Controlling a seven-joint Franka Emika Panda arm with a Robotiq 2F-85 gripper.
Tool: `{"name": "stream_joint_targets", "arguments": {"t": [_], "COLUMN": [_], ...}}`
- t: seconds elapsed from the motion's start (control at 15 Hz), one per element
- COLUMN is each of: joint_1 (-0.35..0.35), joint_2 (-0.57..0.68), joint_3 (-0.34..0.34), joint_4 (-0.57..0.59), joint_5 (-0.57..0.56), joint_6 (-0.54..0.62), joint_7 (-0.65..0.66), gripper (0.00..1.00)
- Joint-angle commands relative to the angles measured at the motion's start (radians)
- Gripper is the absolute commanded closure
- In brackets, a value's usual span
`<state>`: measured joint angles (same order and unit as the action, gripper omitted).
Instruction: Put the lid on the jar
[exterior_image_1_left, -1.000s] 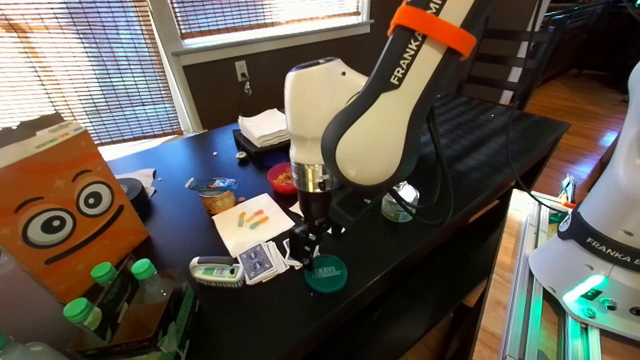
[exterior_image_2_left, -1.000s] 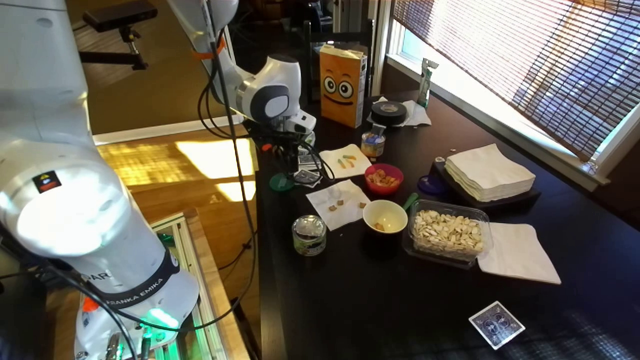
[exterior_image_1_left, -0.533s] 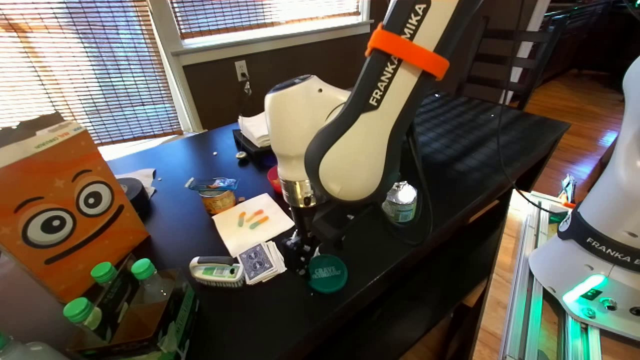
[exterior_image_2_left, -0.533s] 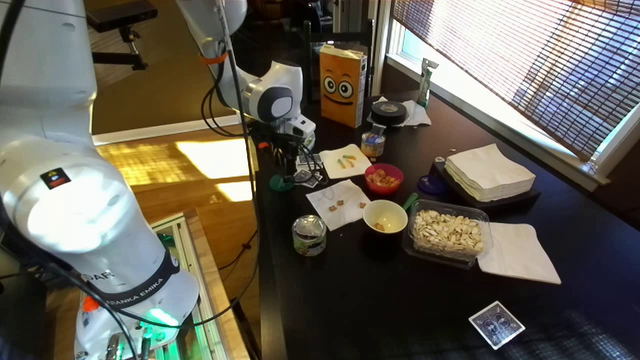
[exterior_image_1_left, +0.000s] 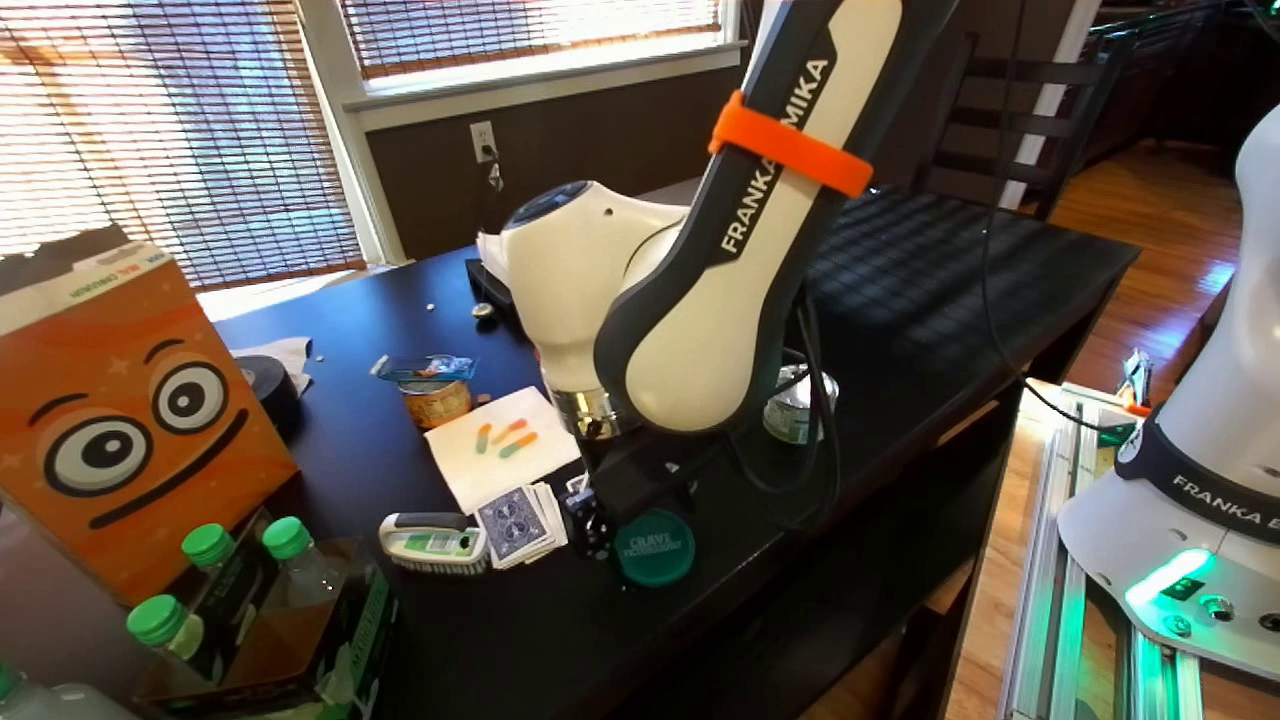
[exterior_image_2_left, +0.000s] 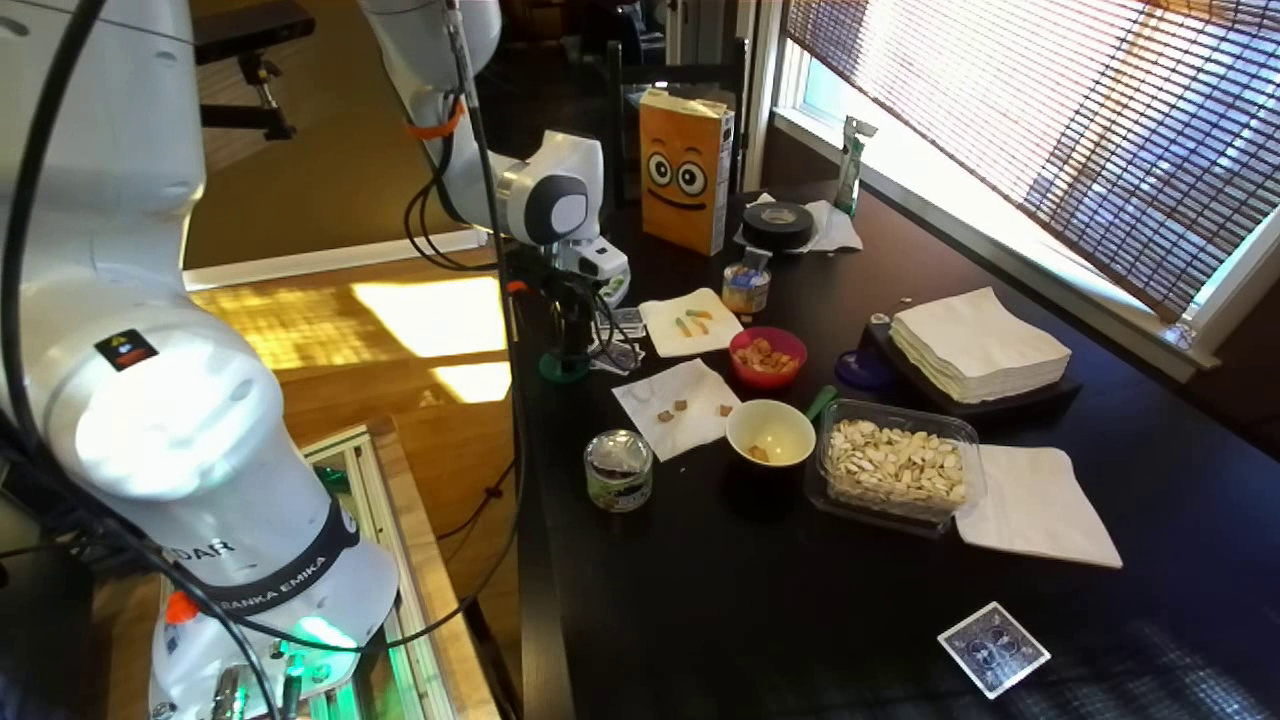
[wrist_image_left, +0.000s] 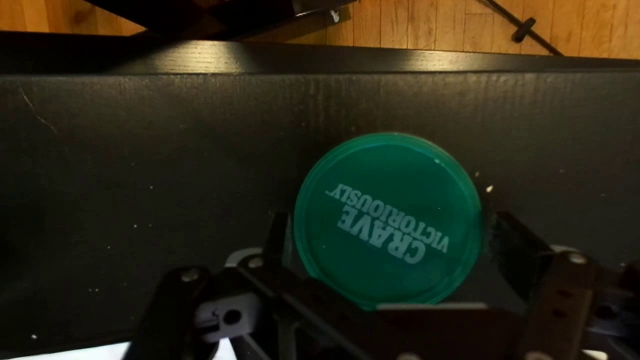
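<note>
The dark-green lid (exterior_image_1_left: 655, 548) lies flat on the dark table near its edge, printed side up. It also shows in an exterior view (exterior_image_2_left: 563, 370), partly hidden behind the gripper, and fills the middle of the wrist view (wrist_image_left: 387, 215). My gripper (wrist_image_left: 392, 227) is open, with one finger on each side of the lid. The left finger looks close to the rim; I cannot tell whether either finger touches. The jar (exterior_image_2_left: 618, 475), greenish-sided with a silvery foil-like top, stands upright and apart from the lid. It also shows in an exterior view (exterior_image_1_left: 788, 418), partly behind cables.
Playing cards (exterior_image_1_left: 520, 525) and a brush (exterior_image_1_left: 433, 545) lie beside the gripper. A red bowl (exterior_image_2_left: 767, 358), a cream bowl (exterior_image_2_left: 770, 432) and a seed tub (exterior_image_2_left: 897, 465) stand farther along. The table edge (wrist_image_left: 320, 74) runs close to the lid.
The arm and gripper have come down over the lid, and the open fingers are now at its sides. The lid and jar have not moved.
</note>
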<state>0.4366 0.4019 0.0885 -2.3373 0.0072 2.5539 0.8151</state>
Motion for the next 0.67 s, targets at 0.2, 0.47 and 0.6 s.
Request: {"name": "stream_joint_targets", "arguments": {"t": [0.2,0.47,0.6], "joint_1": [0.016,0.017,0.017], "joint_2": [0.042,0.059,0.071], "joint_3": [-0.016,-0.024,-0.026], "joint_4": [0.058,0.074,0.085], "joint_5": [-0.048,-0.056,-0.063], "joint_6": [-0.043,-0.073,-0.081], "joint_7": [0.110,0.141,0.150], "gripper": [0.00,0.00,0.00]}}
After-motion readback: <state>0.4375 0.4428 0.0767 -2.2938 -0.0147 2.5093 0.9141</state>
